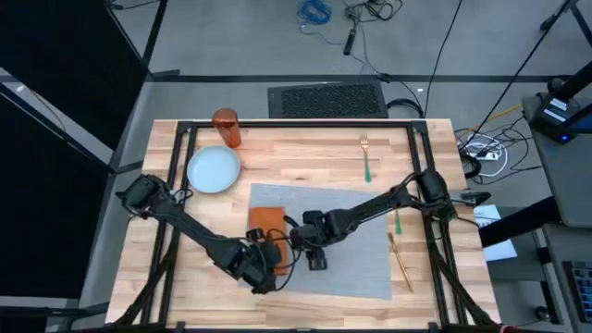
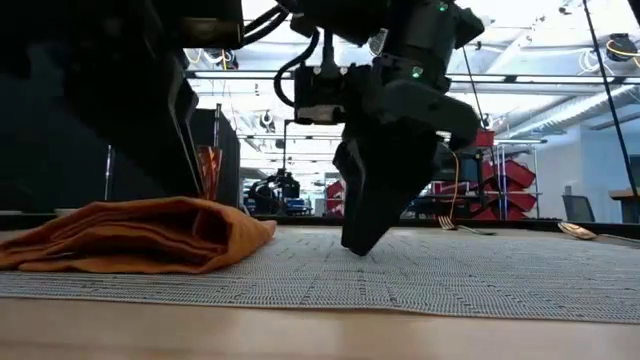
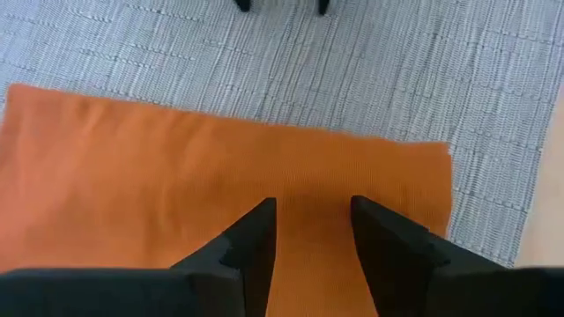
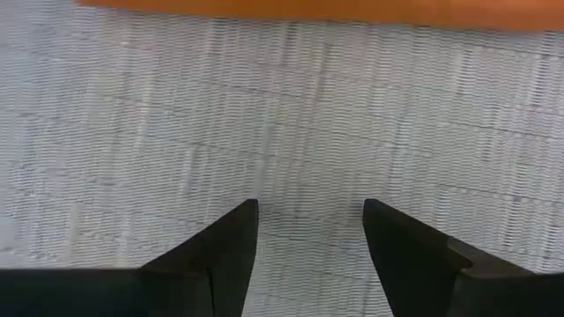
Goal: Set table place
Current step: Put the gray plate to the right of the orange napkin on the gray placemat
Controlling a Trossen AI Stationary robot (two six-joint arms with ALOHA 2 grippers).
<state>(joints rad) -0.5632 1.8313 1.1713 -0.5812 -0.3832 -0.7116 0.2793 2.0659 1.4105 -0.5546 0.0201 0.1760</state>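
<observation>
Left gripper [image 3: 308,231] hovers over the orange napkin [image 1: 266,222] at the placemat's [image 1: 356,222] left edge, fingers parted, gripping nothing. Right gripper [image 4: 308,231] presses the mat beside it, fingers open. Judgement: pinch the napkin's near hem squarely, keep the mat pinned. Plate [image 1: 214,170] waits on the desk [image 1: 305,153].

Beyond my table's far edge a dark mat [image 1: 327,99] lies on the floor, with a blue cable [image 1: 314,11] coiled farther off. Red bins [image 2: 505,175] stand in the room behind, beside an office chair [image 2: 577,207].
</observation>
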